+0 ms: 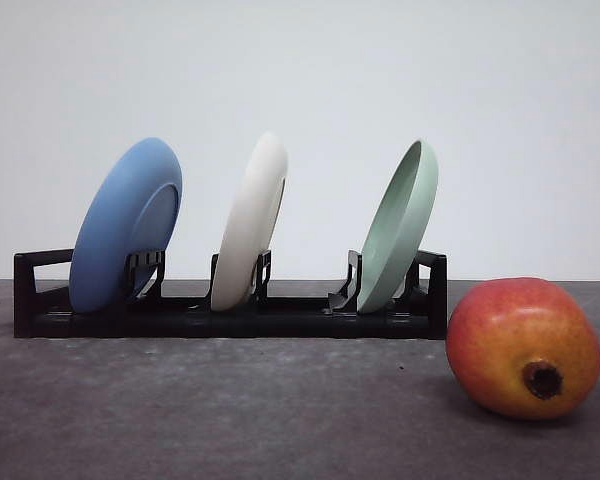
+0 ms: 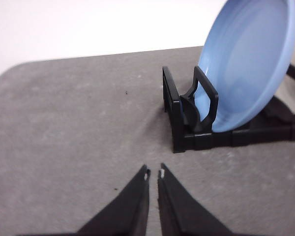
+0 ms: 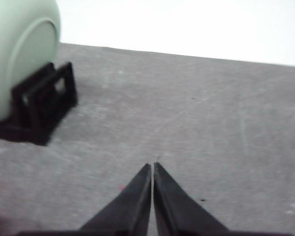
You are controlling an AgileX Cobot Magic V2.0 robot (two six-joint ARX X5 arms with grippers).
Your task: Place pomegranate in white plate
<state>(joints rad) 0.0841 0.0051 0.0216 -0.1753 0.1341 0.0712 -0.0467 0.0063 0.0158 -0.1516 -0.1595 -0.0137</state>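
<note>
The pomegranate [image 1: 523, 346], red-orange with a dark crown nub facing me, lies on the grey table at the front right, just right of the rack. The white plate [image 1: 250, 221] stands on edge in the middle slot of a black dish rack [image 1: 230, 318]. In the left wrist view my left gripper [image 2: 153, 173] hovers over bare table near the rack's left end, its fingers shut with nothing between them. In the right wrist view my right gripper [image 3: 152, 166] is shut and empty over bare table, to the right of the rack's end.
A blue plate [image 1: 126, 223] leans in the rack's left slot, also seen as the blue plate [image 2: 250, 64]. A pale green plate [image 1: 399, 226] stands in the right slot, the same green plate [image 3: 19, 54] beside the rack end [image 3: 42, 105]. Grey table [image 1: 230, 410] spreads in front.
</note>
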